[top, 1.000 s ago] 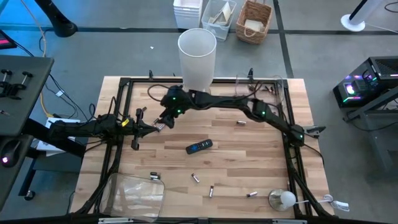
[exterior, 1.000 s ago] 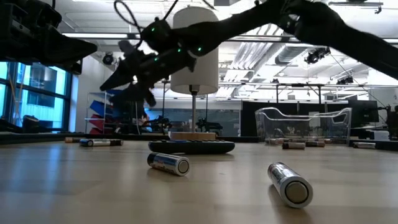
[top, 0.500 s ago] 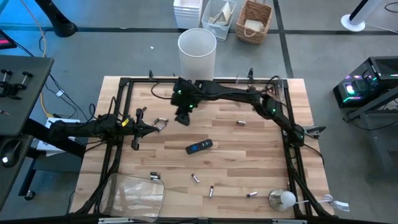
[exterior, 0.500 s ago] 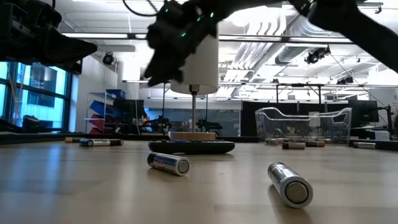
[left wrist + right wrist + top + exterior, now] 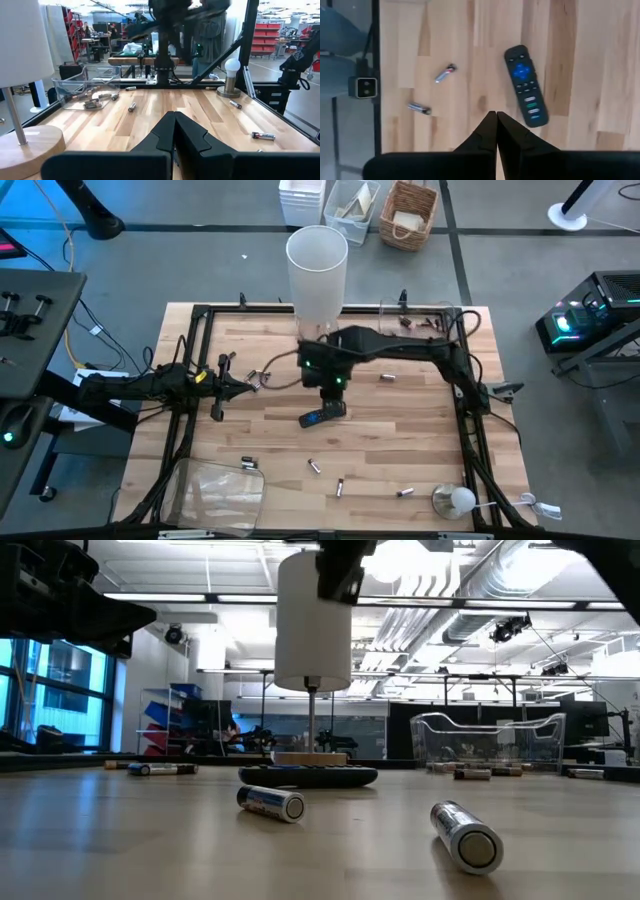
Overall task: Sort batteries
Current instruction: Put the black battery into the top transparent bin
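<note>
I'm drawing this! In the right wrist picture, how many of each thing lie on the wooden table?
Small silvery metal cylinder batteries: 2
Flat black remote control with a blue mark: 1
Total: 3

I see the table (image 5: 400, 440) evenly bright under the ceiling lights (image 5: 440, 565), with soft shadows only, glare overhead, and motion blur on the right arm (image 5: 165, 20).

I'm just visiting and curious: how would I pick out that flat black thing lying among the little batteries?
Find the wooden table and look near its middle, just below the right gripper hanging over it. There lies the remote, a flat black bar with a blue mark, far longer than the small batteries scattered nearer the front edge.
</note>
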`<state>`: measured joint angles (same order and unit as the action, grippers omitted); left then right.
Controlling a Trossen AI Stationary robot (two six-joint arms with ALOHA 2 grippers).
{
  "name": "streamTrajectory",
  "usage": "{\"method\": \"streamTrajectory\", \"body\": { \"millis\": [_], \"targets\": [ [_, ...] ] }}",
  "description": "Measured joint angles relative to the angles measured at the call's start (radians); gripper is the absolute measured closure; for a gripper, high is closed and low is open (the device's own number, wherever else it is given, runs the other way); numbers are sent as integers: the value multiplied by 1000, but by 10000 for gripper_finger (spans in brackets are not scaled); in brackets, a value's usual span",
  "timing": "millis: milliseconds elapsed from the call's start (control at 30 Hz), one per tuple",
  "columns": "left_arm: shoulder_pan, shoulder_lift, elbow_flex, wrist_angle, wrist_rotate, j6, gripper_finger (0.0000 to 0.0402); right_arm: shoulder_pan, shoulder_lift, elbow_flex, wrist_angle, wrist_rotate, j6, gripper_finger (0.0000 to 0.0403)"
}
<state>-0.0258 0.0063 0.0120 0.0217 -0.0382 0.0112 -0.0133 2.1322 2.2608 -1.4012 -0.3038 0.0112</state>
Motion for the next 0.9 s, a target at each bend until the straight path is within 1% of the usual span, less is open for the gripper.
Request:
{"method": "streamTrajectory", "body": {
  "millis": [133, 267, 333, 433, 533, 600, 633, 700, 767, 800, 833, 900],
  "targets": [
    [0, 0, 0, -1, 0, 0, 401, 64, -50, 0, -27, 79, 103, 401],
    [0, 0, 0, 3, 0, 0, 401, 111, -102, -25, -143, 220, 179, 402],
    [0, 0, 0, 8, 0, 0, 401, 113, -158, -108, -161, 242, 229, 402],
    [0, 0, 0, 10, 0, -8, 401, 94, -311, -330, -92, 243, 332, 402],
    [0, 0, 0, 26, 0, -75, 401, 62, -522, -624, 35, 242, 485, 402],
    [0, 0, 0, 52, -13, -129, 401, 37, -665, -820, 157, 242, 617, 402],
    [0, 3, 1, 76, -40, -153, 401, 27, -731, -907, 225, 242, 685, 402],
    [8, 24, 32, 104, -135, -217, 401, 11, -847, -1062, 394, 240, 810, 402],
    [24, 69, 117, 86, -215, -229, 401, 10, -933, -1183, 562, 252, 891, 402],
    [33, 104, 174, 49, -240, -216, 401, 11, -964, -1239, 649, 274, 915, 402],
    [44, 149, 237, -18, -259, -204, 401, 12, -988, -1286, 728, 293, 933, 403],
    [76, 273, 380, -202, -291, -208, 401, 6, -1014, -1364, 868, 317, 951, 403]
  ]
}}
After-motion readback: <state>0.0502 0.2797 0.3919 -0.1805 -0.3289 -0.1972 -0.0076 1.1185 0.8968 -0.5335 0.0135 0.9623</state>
